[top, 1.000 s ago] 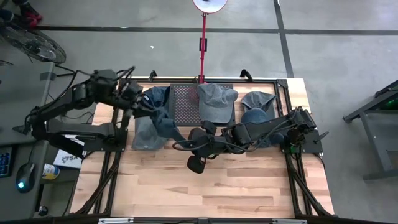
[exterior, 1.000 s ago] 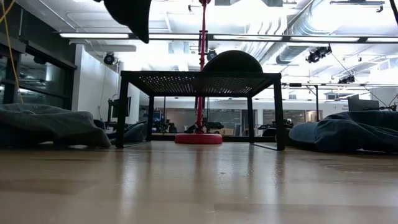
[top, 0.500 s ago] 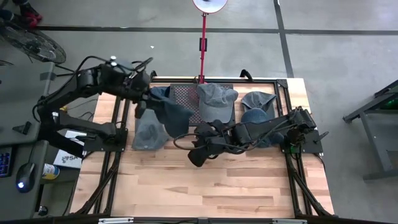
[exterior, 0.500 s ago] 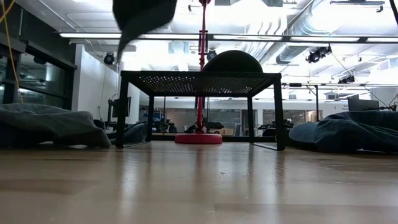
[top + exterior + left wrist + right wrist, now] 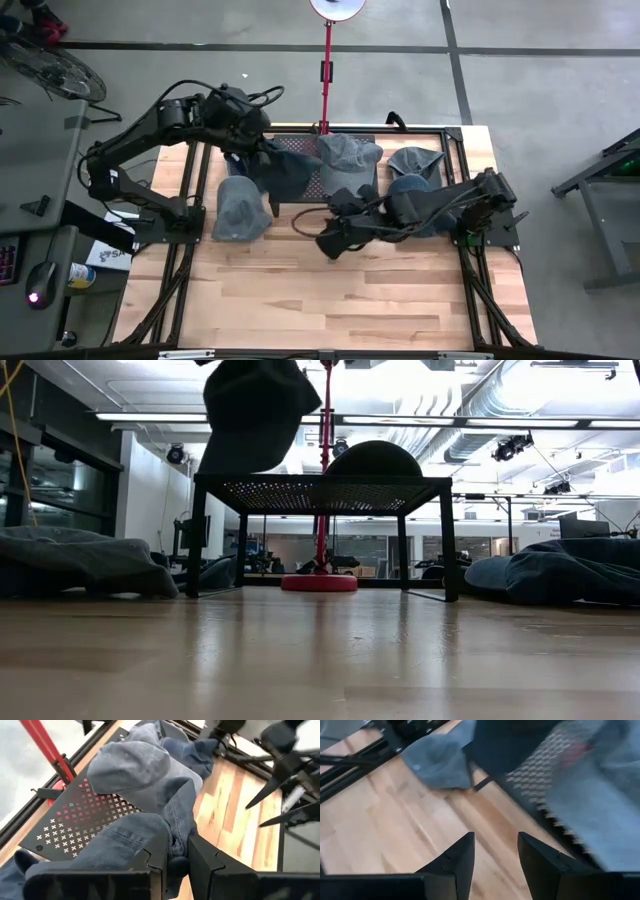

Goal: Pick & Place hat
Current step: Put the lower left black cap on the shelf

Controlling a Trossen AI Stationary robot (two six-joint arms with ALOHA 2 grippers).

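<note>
My left gripper (image 5: pixel 255 148) is shut on a dark blue denim hat (image 5: pixel 287 172), which hangs over the left part of the black perforated platform (image 5: pixel 300 158) at the table's far side. In the low view this hat (image 5: pixel 250 410) hangs just above the platform's top (image 5: pixel 320 482). A grey hat (image 5: pixel 348 160) rests on the platform. Another hat (image 5: pixel 240 208) lies on the table to the platform's left. My right gripper (image 5: pixel 495 855) stands open above the bare wood in front of the platform, with nothing between its fingers. My left gripper pinches a bunched fold of the hat's denim (image 5: pixel 178 851) between its two fingers. The fingers come slanting down from the table's left. The rest of the hat hangs slack below and ahead of them, lifted clear of the table.
Two more blue hats (image 5: pixel 412 175) lie at the far right of the table. A red lamp stand (image 5: pixel 326 70) rises behind the platform. The near half of the wooden table (image 5: pixel 320 300) is bare.
My left gripper has gone toward the table's right and far edges, carrying the dark blue hat off the hat on the table and over the platform's left part. My right gripper has drawn a little toward the far edge and right.
</note>
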